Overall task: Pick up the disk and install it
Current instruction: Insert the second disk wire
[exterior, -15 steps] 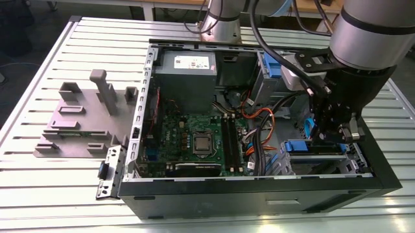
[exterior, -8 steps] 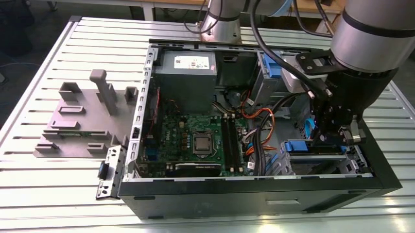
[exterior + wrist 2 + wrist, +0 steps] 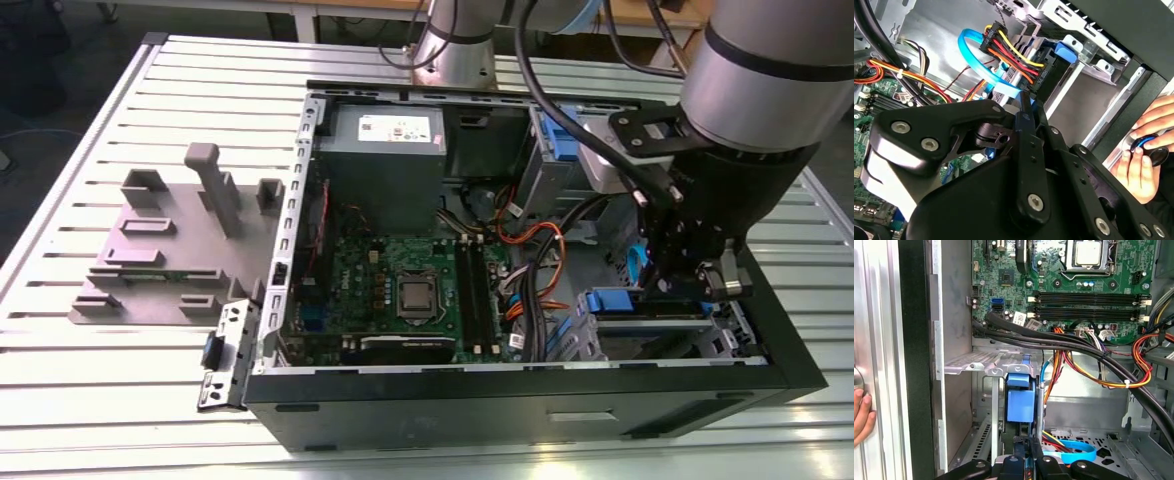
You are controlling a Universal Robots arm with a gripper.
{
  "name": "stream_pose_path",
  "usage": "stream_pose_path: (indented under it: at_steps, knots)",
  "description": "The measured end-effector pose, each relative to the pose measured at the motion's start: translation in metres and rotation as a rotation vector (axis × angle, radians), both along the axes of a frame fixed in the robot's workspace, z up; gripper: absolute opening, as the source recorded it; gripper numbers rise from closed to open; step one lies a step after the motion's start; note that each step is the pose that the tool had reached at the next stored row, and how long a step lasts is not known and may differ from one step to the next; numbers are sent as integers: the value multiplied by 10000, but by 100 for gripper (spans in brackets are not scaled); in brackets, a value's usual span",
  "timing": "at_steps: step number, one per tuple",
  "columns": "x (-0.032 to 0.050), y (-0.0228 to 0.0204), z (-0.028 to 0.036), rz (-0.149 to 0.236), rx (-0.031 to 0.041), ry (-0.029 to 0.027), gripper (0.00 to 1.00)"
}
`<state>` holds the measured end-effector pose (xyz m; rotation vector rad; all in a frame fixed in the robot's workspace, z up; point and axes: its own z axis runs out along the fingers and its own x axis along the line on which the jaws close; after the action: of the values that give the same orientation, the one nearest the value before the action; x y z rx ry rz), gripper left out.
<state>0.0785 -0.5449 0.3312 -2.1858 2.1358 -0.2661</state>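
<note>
A: The disk, on its blue carrier, sits upright in the drive cage at the open computer case's front corner, on the exterior view's right.

B: And the gripper?

A: Right at its end; in the first wrist view the fingers are drawn narrow on the carrier's edge, likely to steer it along the cage rails.

B: Pinching or only touching?

A: Can't tell. A person's hand rests outside the case.

Slatted metal table w/ open PC case & grey slotted stand beside it.
</note>
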Motion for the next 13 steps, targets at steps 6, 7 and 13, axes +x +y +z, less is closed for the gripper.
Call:
stream_pose_path:
  at_steps: [6,7,13]
  knots:
    - [0,-2,1,0,193,0,16]
    - [0,-2,3,0,230,0,16]
    - [0,-12,3,1,432,-1,16]
